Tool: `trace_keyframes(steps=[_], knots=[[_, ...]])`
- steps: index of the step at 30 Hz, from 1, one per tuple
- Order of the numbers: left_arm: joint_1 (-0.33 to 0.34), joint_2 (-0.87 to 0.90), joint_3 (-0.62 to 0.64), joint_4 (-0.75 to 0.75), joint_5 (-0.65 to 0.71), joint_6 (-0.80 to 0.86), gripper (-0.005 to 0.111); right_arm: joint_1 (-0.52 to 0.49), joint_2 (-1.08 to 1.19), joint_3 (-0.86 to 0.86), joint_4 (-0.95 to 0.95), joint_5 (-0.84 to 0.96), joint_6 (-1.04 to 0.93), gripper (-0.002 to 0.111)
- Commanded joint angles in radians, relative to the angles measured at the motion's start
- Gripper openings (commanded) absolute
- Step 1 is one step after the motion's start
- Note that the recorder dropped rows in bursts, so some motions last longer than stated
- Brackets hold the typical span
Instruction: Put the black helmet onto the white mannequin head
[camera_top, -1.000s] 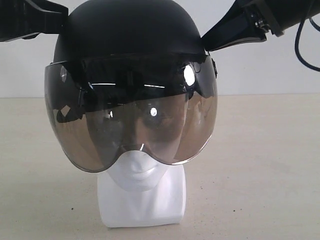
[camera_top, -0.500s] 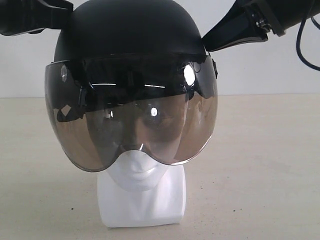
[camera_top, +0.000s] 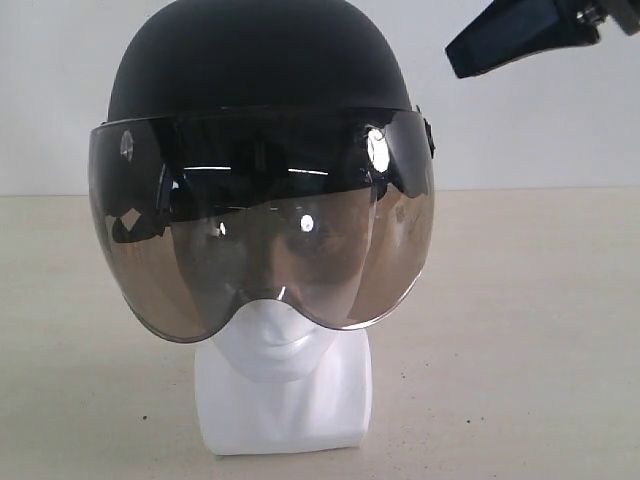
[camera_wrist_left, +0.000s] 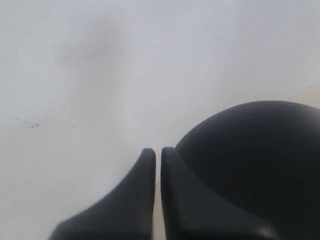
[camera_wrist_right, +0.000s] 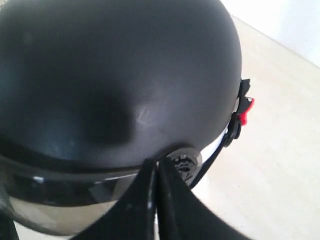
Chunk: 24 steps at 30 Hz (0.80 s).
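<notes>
So the black helmet (camera_top: 260, 60) sits right on the white mannequin head (camera_top: 285, 400), pulled down far enough that only the glossy chin, neck and squarish block base poke out below. The shell is matte and properly dome-round. The big smoky bubble visor (camera_top: 260, 235) is shiny, curved and see-through enough to catch the moulded face behind it (the round side pivot (camera_top: 378, 150) glints too). The whole thing stands on a pale, slightly speckled table (camera_top: 530, 350). The left gripper (camera_wrist_left: 158, 150) has its smooth black tapered fingers pinched together on nothing. Same for the right gripper (camera_wrist_right: 156, 162), clamped empty, up off the shell.
</notes>
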Motion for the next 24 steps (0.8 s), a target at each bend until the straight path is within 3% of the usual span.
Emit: trace_keyframes(steps=[1,4,5,9,11,17,24], knots=[[0.018,-0.114,0.024,0.374,0.158,-0.378,0.005,0.000,-0.129,0.096,-0.018,-0.017,-0.010,0.000],[0.018,-0.212,0.110,0.492,0.201,-0.522,0.005,0.000,-0.255,0.257,-0.020,-0.136,-0.039,0.000],[0.018,-0.289,0.191,0.509,0.211,-0.542,0.005,0.000,-0.342,0.401,-0.020,-0.238,-0.061,0.000],[0.018,-0.502,0.410,0.509,0.228,-0.635,0.005,0.000,-0.618,0.804,0.009,-0.611,-0.063,0.000],[0.018,-0.591,0.458,0.481,0.225,-0.750,0.005,0.000,-0.739,0.932,0.034,-0.723,-0.033,0.000],[0.018,-0.766,0.468,0.478,0.261,-0.807,0.005,0.000,-0.890,0.993,0.034,-0.698,-0.025,0.000],[0.018,-0.815,0.468,0.478,0.261,-0.807,0.005,0.000,-0.897,0.993,0.034,-0.698,-0.025,0.000]])
